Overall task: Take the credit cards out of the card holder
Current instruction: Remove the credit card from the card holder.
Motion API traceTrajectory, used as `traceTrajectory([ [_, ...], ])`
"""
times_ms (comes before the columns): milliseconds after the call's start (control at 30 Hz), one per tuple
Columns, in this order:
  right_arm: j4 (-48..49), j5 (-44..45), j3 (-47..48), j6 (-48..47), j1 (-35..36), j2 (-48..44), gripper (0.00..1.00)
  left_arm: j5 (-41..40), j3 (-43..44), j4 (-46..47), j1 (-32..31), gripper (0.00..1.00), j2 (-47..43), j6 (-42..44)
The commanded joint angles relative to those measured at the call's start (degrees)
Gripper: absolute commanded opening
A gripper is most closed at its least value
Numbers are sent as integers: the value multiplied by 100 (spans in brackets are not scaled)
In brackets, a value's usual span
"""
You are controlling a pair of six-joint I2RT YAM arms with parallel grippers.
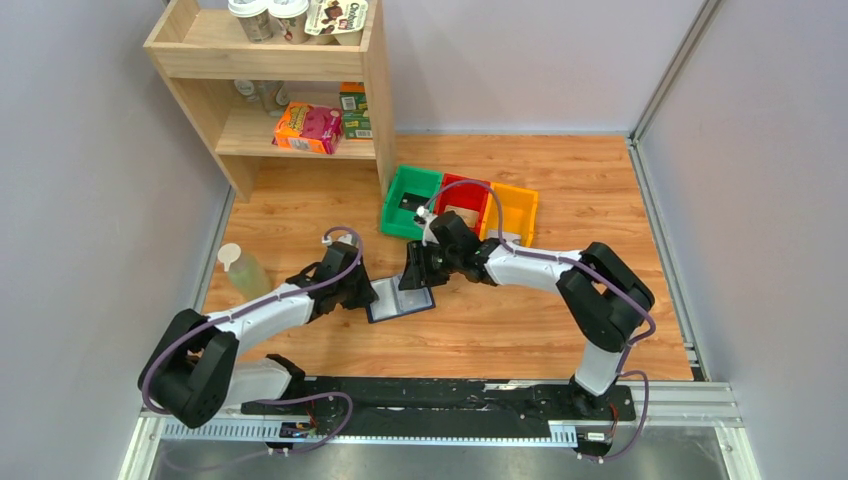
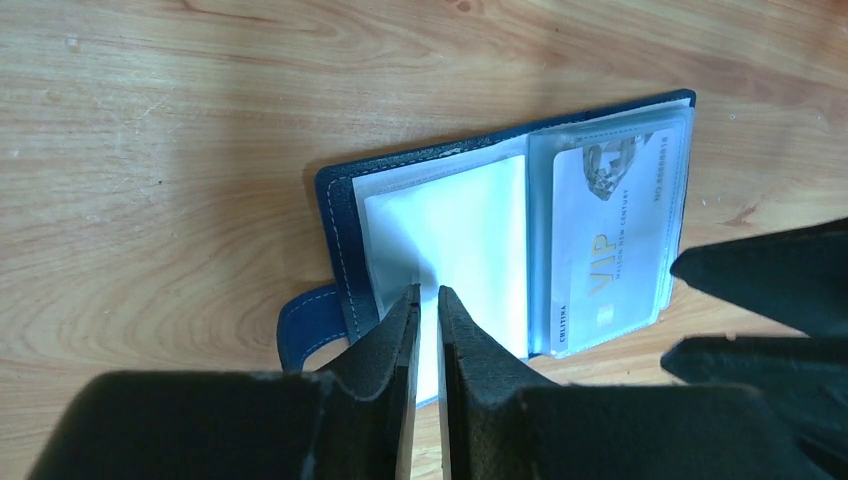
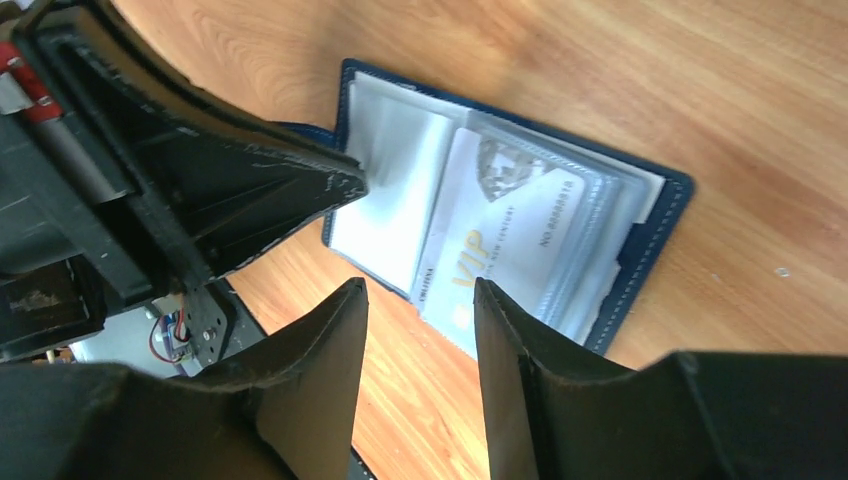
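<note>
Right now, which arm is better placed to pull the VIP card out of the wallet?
The right arm. The right claw is open at the card's near end; the left claw sits nearly shut at the wallet's empty page.

The card holder (image 2: 335,215) lies open on the table (image 2: 150,150); the left fingers (image 2: 385,340), nearly together, stand over its blank sleeve (image 2: 470,230); a silver VIP card (image 2: 610,240) fills the neighbouring sleeve.

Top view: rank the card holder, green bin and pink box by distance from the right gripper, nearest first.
1. card holder, just beneath the right gripper.
2. green bin, a little farther back.
3. pink box, far back-left on the shelf.
</note>
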Motion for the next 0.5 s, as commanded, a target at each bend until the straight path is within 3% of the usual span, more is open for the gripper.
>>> traceTrajectory([
  [0, -97, 71, 245, -135, -57, 241, 45, -146, -79, -148, 27, 18, -231, 106],
  [467, -53, 264, -80, -117, -75, 470, 39, 688, 747, -61, 36, 20, -636, -70],
])
